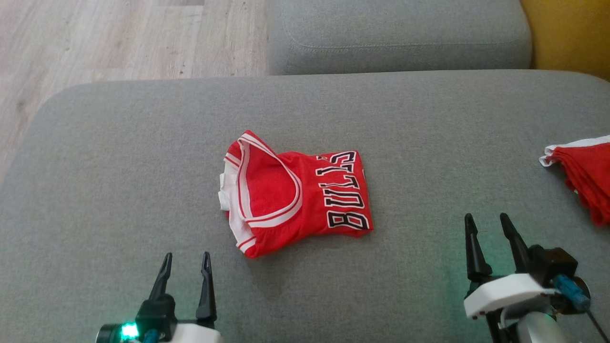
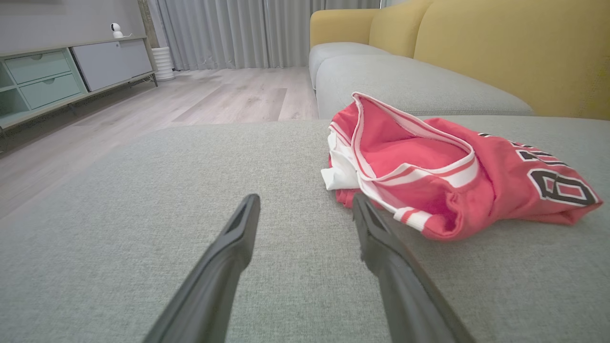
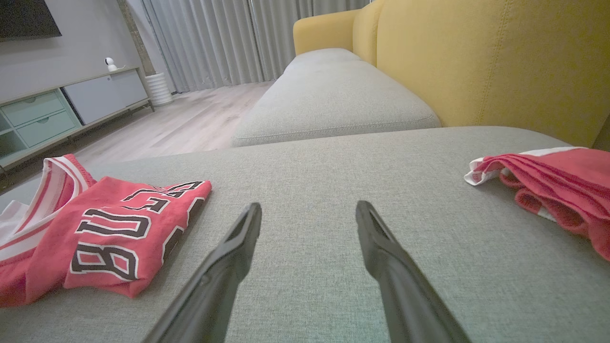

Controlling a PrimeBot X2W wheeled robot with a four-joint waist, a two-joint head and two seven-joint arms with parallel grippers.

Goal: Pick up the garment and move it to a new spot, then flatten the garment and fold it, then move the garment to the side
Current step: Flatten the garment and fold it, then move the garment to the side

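**Status.** The garment, a red jersey with white trim and black lettering, lies in a compact, partly doubled-over bundle near the centre of the grey cushion. In the head view it sits at 1 o'clock from the left end effector and at 10 o'clock from the right end effector. Both end effectors are released, fingers spread wide and holding nothing, clear of the cloth. A second red cloth lies at 3 o'clock, well apart from the garment.

**Handling.** I judge the garment light, thin and limp. It will sag and unfold under its own weight when lifted, and it offers no rigid edge. The fabric looks smooth, so a shallow pinch may slip. The cushion looks soft enough to let a fingertip press in beneath a layer.

**Grasp points.** I favour the banded white trim of the neck opening, on the garment's 9 o'clock side, nearest the left end effector. That band looks thicker and stands raised in the left wrist view. For the right end effector, I take the lettered corner at 5 o'clock.
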